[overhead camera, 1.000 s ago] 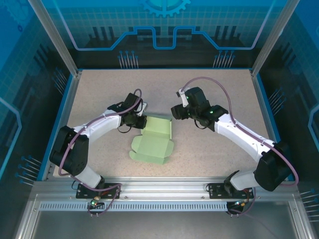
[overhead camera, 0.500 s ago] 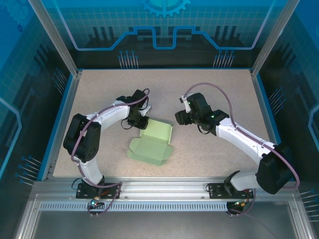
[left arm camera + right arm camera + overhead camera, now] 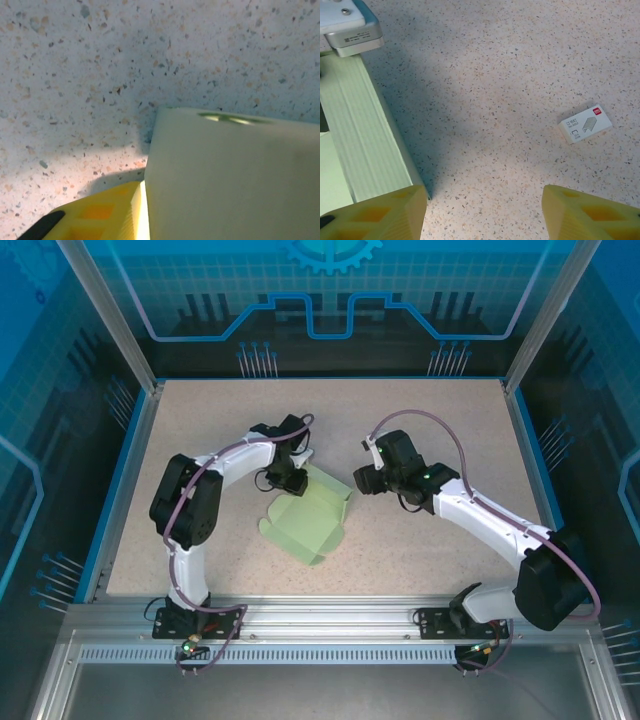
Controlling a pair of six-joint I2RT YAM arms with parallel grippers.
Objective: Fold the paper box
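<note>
Box [image 3: 305, 520] is sitting mid-bench [image 3: 430, 430], looking light, floppy and crease-prone, so I'm thinking pinch its far flap near a fold; right gripper [image 3: 484, 210] is hanging spread apart beside it, left gripper [image 3: 291, 480] is crowding it, can't tell its state.

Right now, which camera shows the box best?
The top view: the whole box, flaps included, is in frame. The left wrist sees one pale panel up close; the right wrist catches one raised side at its left edge.

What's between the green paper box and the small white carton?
Bare speckled table, seen in the right wrist view, from paper box to white carton.
</note>
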